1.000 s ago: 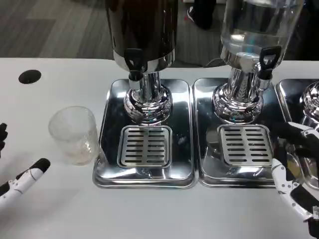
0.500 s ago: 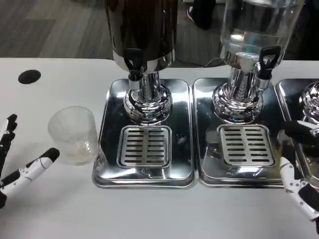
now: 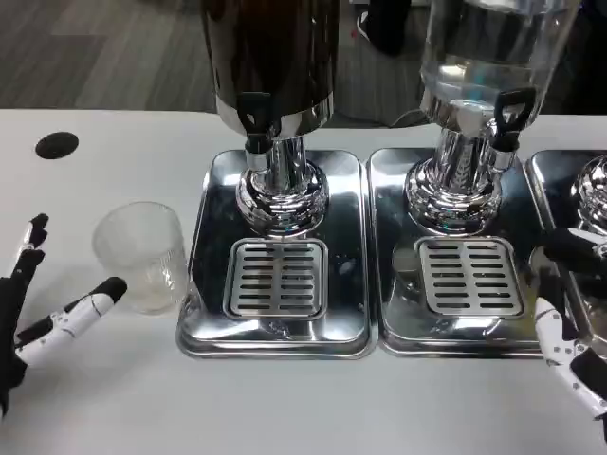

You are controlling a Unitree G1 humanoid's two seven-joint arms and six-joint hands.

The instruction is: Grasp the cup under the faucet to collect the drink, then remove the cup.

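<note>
The left hand has been brought closer to the clear, ribbed plastic cup over the last second, fingers spread wide and holding nothing. The cup stands on the white table, left of the chrome drip tray beneath the dark dispenser's faucet. A grasp seems imminent. The right hand waits open.

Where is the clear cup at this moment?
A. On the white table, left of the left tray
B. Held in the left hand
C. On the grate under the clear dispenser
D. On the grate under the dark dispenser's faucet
A: the cup stands on the table beside the left tray, off its grate; the left hand is open next to it, not holding it.
</note>
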